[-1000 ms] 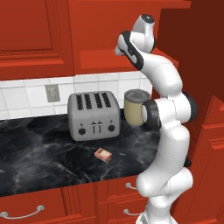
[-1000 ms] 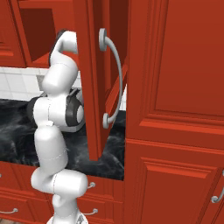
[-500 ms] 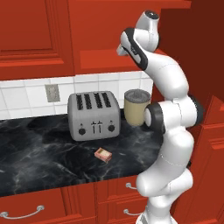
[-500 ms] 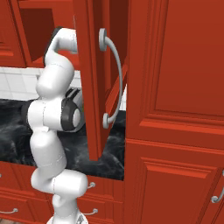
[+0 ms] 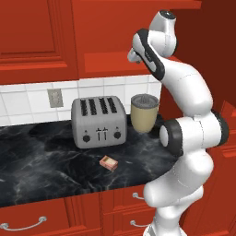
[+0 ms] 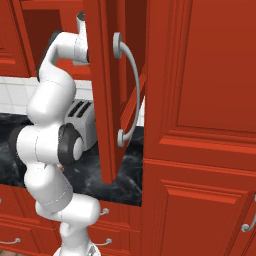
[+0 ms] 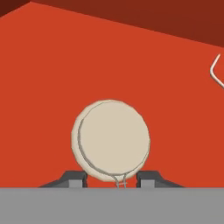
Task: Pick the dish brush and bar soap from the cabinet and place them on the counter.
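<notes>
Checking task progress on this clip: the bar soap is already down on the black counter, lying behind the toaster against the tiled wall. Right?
Not quite. The bar soap is on the counter, but it lies in front of the toaster, toward the counter's front edge, as the left base view shows.

A silver toaster (image 5: 99, 121) stands below a wall outlet (image 5: 55, 97), a tan blender jar (image 5: 144, 112) just right of the toaster.

obstacle: cabinet (image 6: 102, 100) door open beside arm | obstacles: toaster (image 5: 99, 120), cup (image 5: 144, 112) | free: counter (image 5: 41, 161) left
</notes>
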Robot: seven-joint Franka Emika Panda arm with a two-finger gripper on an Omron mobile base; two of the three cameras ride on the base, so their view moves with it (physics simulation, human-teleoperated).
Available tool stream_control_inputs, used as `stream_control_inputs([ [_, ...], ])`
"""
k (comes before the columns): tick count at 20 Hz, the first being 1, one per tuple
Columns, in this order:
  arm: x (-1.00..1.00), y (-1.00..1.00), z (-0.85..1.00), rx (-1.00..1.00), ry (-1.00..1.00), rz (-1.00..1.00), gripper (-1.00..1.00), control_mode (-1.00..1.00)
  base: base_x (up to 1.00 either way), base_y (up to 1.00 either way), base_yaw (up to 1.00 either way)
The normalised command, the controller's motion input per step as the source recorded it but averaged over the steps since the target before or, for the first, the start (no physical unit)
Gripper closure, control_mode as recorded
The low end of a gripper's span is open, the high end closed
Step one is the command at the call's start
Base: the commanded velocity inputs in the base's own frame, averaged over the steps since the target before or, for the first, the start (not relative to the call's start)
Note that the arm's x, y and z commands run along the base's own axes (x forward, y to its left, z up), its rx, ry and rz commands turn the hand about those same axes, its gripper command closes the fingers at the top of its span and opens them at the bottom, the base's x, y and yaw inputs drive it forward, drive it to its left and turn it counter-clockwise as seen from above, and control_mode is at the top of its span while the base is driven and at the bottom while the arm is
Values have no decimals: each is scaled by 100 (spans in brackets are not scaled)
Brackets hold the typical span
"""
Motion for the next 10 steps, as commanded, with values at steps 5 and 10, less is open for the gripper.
stream_control_inputs([
  [5, -70, 0, -4, 0, 4, 0, 100, -100, 0, 0, 0],
  [10, -69, 0, -8, 0, 6, 0, 100, -100, 0, 0, 0],
])
